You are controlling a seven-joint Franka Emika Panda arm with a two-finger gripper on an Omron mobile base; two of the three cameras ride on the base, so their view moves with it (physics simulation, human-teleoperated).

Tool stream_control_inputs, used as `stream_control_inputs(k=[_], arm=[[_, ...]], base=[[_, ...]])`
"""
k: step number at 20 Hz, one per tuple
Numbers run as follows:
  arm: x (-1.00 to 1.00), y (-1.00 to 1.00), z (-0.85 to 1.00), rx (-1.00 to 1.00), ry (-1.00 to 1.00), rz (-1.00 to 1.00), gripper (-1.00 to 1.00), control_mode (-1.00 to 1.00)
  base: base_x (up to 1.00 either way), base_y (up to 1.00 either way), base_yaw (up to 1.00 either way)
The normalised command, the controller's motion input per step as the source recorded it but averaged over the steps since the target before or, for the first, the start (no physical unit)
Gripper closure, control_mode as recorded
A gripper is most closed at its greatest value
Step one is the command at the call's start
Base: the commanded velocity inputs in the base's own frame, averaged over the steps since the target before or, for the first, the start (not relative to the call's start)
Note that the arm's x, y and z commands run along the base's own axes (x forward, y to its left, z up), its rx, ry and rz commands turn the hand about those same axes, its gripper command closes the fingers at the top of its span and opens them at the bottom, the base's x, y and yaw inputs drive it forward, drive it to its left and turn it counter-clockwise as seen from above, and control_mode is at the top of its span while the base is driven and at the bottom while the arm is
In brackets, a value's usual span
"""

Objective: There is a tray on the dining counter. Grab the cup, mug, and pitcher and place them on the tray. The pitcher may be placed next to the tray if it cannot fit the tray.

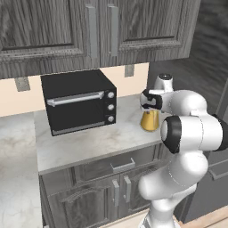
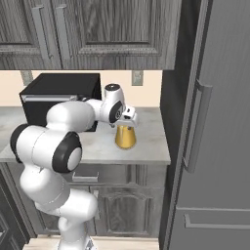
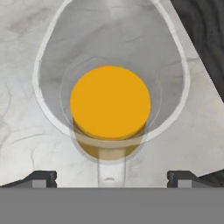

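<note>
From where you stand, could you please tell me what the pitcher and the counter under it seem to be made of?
Pitcher: apparently clear glass or plastic; the counter's veining shows through its walls, and its lower part is orange-yellow. Counter: looks like pale polished stone, with grey marbled veins.

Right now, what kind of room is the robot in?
Most likely a kitchen: a black toaster oven sits on a pale stone counter, under dark grey wood cabinets, beside a tall grey fridge.

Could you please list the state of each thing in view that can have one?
Pitcher: upright on the counter, orange-yellow in its lower half, not gripped.
Gripper: open, directly above the pitcher.
Toaster oven: door shut.
Upper cabinets: doors shut.
Lower cabinets: doors shut.
Drawer: shut.
</note>
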Motion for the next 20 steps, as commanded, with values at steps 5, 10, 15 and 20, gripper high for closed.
stream_control_inputs(k=[5, 10, 15, 20], arm=[[0.06, 0.0, -0.14, 0.0, 0.0, 0.0, -1.0, -1.0], [0.04, 0.0, -0.19, 0.0, 0.0, 0.0, -1.0, -1.0], [0.07, 0.0, -0.1, 0.0, 0.0, 0.0, -1.0, -1.0], [0.12, 0.0, -0.03, 0.0, 0.0, 0.0, -1.0, -1.0]], base=[[0.0, 0.0, 0.0], [0.0, 0.0, 0.0], [0.0, 0.0, 0.0], [0.0, 0.0, 0.0]])
